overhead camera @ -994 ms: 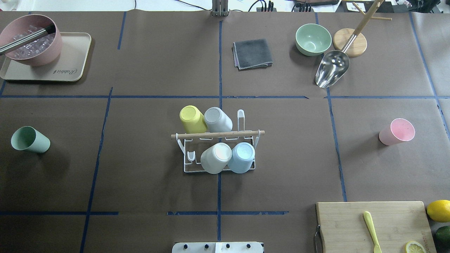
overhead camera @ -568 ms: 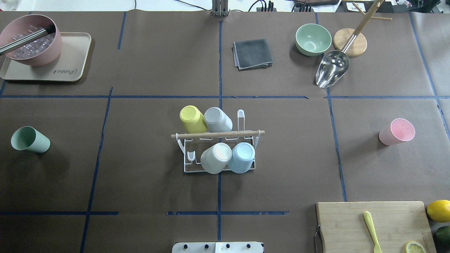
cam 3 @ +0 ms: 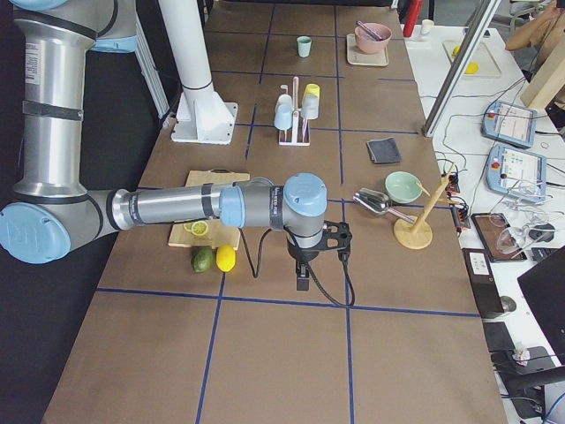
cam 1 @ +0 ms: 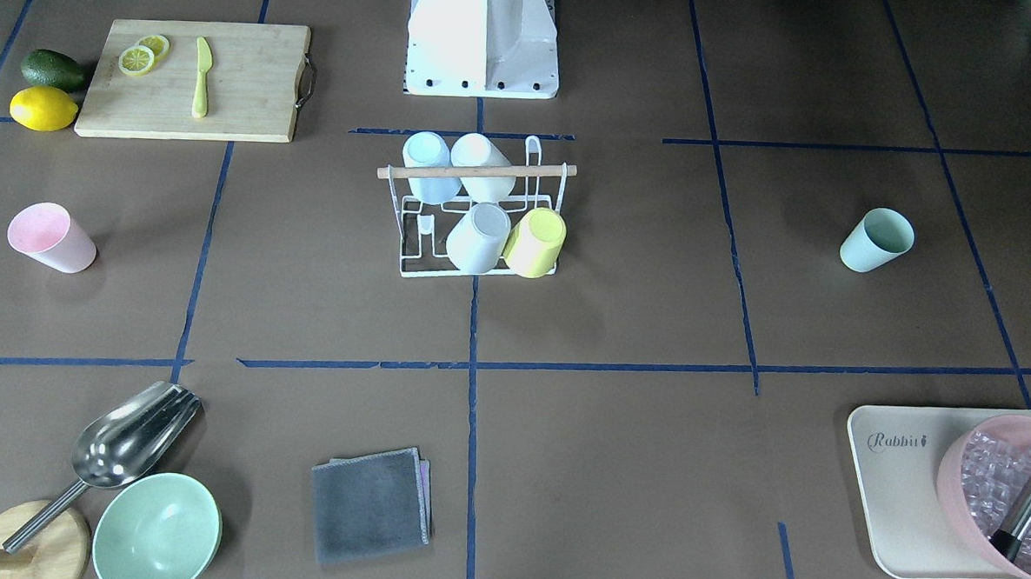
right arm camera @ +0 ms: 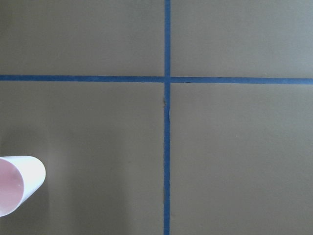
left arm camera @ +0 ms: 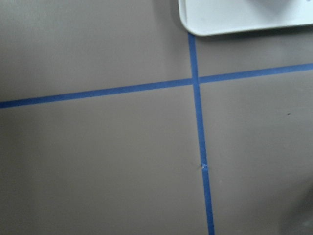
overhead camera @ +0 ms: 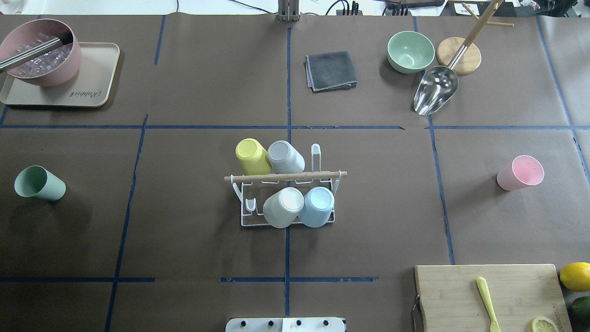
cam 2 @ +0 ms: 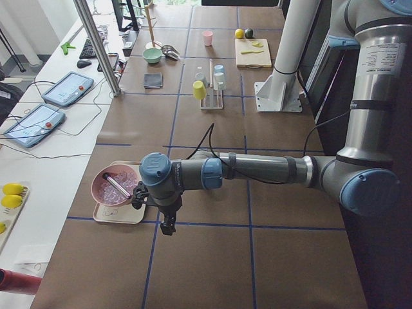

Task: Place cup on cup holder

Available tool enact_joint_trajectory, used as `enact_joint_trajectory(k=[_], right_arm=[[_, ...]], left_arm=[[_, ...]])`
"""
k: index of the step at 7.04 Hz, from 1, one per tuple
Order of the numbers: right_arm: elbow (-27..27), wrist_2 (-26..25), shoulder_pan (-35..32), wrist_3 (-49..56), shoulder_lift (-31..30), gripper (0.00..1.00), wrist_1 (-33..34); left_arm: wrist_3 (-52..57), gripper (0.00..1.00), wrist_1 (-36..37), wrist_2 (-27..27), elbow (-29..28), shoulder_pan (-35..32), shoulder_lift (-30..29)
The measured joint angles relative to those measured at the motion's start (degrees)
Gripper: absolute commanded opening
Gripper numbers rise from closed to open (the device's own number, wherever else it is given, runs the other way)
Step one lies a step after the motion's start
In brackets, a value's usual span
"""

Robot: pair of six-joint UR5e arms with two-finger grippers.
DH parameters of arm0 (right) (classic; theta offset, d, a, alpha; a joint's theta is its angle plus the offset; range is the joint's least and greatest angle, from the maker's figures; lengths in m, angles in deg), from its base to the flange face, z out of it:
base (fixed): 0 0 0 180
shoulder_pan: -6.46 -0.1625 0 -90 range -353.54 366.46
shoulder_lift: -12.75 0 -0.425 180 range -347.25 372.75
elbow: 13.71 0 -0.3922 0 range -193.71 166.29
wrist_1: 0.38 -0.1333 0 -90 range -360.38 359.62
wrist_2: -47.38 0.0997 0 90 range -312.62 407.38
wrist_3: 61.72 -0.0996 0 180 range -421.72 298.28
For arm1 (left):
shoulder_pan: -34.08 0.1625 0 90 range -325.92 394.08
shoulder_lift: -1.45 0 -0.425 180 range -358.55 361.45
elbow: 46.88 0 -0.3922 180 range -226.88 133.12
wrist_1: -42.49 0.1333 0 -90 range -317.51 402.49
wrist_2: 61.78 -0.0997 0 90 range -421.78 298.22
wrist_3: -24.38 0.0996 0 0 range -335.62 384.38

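The left gripper (cam 2: pixel 168 226) hangs well above the table (overhead camera: pixel 184 230) in the lower left of the exterior left view, just beside the tray (cam 2: pixel 119 215) that bears the pink bowl (cam 2: pixel 116 187). The right gripper (cam 3: pixel 303 283) hangs at the centre of the exterior right view, near the lemon (cam 3: pixel 226 258). Neither shows in a closer view, but their jaws stand apart. No cup is seen at either one.

The cup holder (overhead camera: pixel 286 176) stands at the centre of the overhead view with four cups upended on its prongs. The yellow cup (overhead camera: pixel 252 156) and grey cup (overhead camera: pixel 286 157) fill the upper row, the white cup (overhead camera: pixel 283 207) and blue cup (overhead camera: pixel 317 206) the lower. Two prongs stand bare, one at the rack's upper right (overhead camera: pixel 315 154) and one at its lower left (overhead camera: pixel 250 204).

Two more cups stand upright, well apart from the rack: the green cup (overhead camera: pixel 39 183) at the frame's left edge and the pink cup (overhead camera: pixel 521 173) at mid-right. By the look of it the rack is partly filled, and the next pick-up has not yet begun.

The pink cup pokes into the lower left corner of the right wrist view, which puts the right gripper near it but not over it. The left wrist view shows only tape lines and a corner of the tray at its top right. The green cup is absent there, so the left gripper seems further from its cup.
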Motion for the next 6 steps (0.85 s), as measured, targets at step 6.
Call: enact_joint_trajectory(k=[6], right_arm=[[0.89,-9.54,24.35,0.71,19.98,1.00,20.45]], left_arm=[[-2.15,1.00,22.04,-0.08,5.52,15.33,-16.69]])
